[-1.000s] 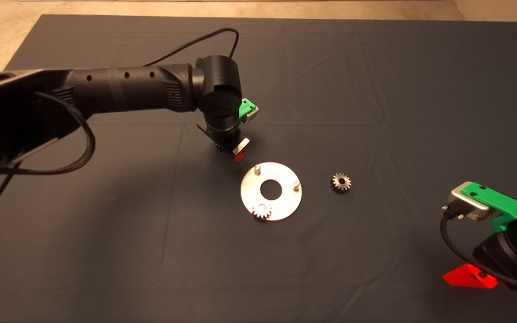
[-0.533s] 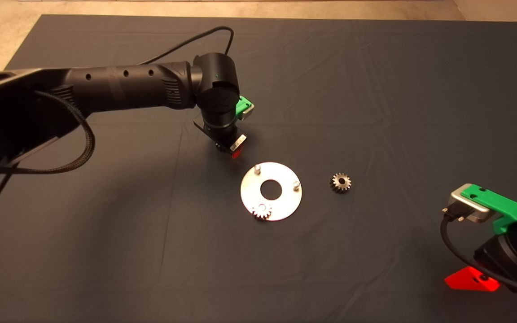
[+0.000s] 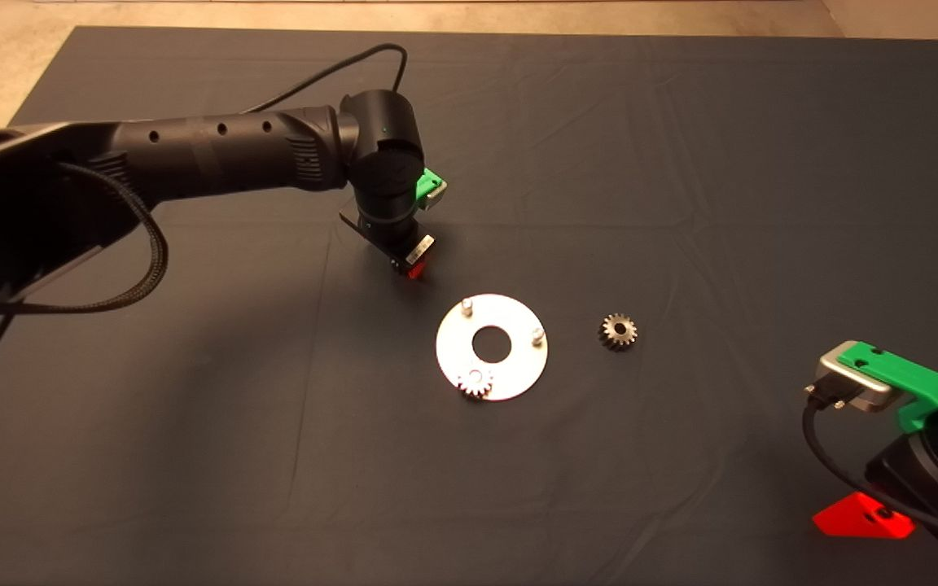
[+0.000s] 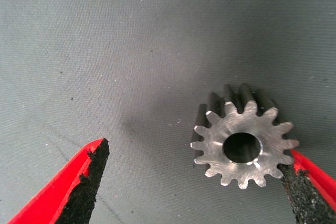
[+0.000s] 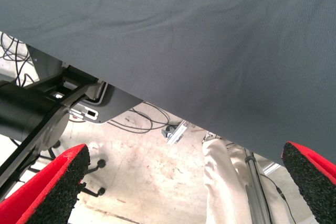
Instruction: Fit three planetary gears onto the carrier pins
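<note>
The shiny carrier disc [image 3: 518,366] lies mid-mat with two bare pins [image 3: 466,307] [image 3: 538,334]. One planetary gear [image 3: 475,382] sits on the third pin at the disc's near edge. A second gear [image 3: 618,331] lies loose on the mat right of the disc. My left gripper [image 3: 412,267] hovers just up-left of the disc. In the left wrist view it [image 4: 194,182] is open, with a third gear [image 4: 244,148] flat on the mat between the fingers, close against one pad [image 4: 302,192]. This gear is hidden under the gripper in the head view.
My right gripper [image 3: 864,517] is parked at the lower right edge, open [image 5: 184,182], its view looking past the mat's edge at the floor, cables and a person's light trouser leg [image 5: 220,182]. The dark mat [image 3: 192,448] spreads around the disc.
My left gripper has moved a little left and away from the disc. My right gripper has hardly moved. Disc and gears have not moved.
</note>
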Available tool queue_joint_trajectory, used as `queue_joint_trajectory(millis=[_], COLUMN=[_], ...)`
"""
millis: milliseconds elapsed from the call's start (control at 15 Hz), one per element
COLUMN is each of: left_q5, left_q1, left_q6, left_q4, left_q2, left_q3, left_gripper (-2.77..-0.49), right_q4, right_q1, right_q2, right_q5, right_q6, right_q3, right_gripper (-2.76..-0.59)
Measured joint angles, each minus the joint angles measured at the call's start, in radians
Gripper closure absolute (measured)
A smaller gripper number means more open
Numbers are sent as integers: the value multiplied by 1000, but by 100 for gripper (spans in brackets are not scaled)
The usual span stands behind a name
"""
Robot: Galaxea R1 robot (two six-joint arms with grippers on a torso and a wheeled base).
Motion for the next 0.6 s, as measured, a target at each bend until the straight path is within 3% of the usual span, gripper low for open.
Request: queue_joint_trajectory(millis=[600], left_q5=[-1], left_q1=[0], left_q6=[2], left_q4=[0], left_q2=[5], left_q3=[-29], left_gripper=[-219], right_q4=[3], right_q1=[0], right_q2=[0], right_q5=[0], right_q6=[0], right_q3=[1], right_gripper=[-273])
